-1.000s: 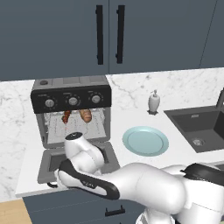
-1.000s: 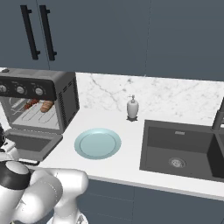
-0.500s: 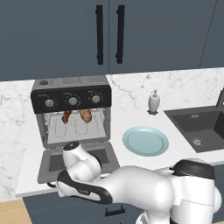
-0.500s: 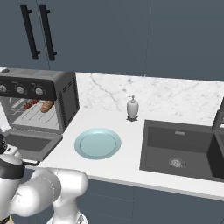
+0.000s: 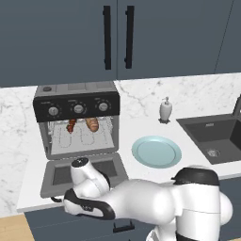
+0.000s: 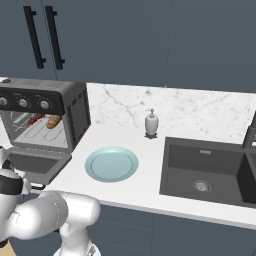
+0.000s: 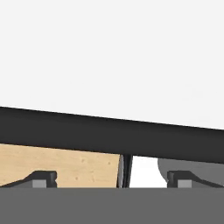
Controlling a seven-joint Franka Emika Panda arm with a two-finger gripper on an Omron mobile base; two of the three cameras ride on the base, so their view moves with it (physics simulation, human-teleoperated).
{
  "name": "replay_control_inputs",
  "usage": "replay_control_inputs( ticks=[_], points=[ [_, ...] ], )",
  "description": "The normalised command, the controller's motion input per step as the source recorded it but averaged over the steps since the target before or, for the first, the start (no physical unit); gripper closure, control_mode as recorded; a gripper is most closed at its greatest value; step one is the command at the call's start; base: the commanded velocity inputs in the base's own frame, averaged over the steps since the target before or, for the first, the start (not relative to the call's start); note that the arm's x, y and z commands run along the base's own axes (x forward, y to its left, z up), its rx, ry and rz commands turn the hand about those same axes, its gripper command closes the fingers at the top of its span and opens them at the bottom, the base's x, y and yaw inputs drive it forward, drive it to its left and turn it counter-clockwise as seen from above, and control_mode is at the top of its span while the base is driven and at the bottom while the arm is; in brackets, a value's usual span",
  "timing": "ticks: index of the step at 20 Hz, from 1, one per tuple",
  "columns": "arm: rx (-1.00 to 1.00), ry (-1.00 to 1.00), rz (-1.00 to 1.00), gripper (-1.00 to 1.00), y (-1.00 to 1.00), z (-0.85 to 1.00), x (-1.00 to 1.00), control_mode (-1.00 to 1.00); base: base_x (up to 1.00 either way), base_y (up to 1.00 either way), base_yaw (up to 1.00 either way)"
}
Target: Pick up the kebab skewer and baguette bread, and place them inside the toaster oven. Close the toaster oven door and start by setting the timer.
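A grey toaster oven [image 5: 77,117] stands at the left of a white marble desk [image 5: 21,155]. Its door [image 5: 84,174] lies dropped open, flat toward the robot. On the wire rack inside, the kebab skewer [image 5: 71,125] lies left of the baguette [image 5: 92,124], close beside it. With both foods loaded, the step in hand looks like closing the door.

The white arm bends low in front of the door's front edge. In the hand view, the end effector [image 7: 111,177] is spread wide with nothing between its tips, and a long black bar [image 7: 109,133], probably the door handle, runs just above them. Next it likely must push up under that edge.

To the right sit an empty blue plate [image 5: 156,151], a soap dispenser [image 5: 165,110] and a dark sink [image 5: 216,137].

From the base views the arm hides the end effector, so contact with the door cannot be judged.
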Motion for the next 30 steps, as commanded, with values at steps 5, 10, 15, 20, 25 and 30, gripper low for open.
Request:
replay_control_inputs(
  ticks=[5,10,15,20,25,30],
  points=[
    [0.00,-0.02,0.00,-1.00,-0.04,-0.09,0.42,-1.00,0.00,0.00,0.00],
    [0.00,-0.13,0.00,-1.00,-0.05,0.14,0.47,-1.00,0.00,0.00,0.00],
    [0.00,-0.22,0.00,-1.00,-0.12,0.31,0.60,-1.00,0.00,0.00,0.00],
    [0.00,-0.25,0.00,-1.00,-0.01,0.42,0.80,-1.00,0.00,0.00,0.00],
    [0.00,-0.21,0.00,-1.00,-0.04,0.52,0.92,-1.00,0.00,0.00,0.00],
    [0.01,-0.20,0.00,-1.00,-0.04,0.53,0.99,-1.00,0.00,0.00,0.00]
  ],
)
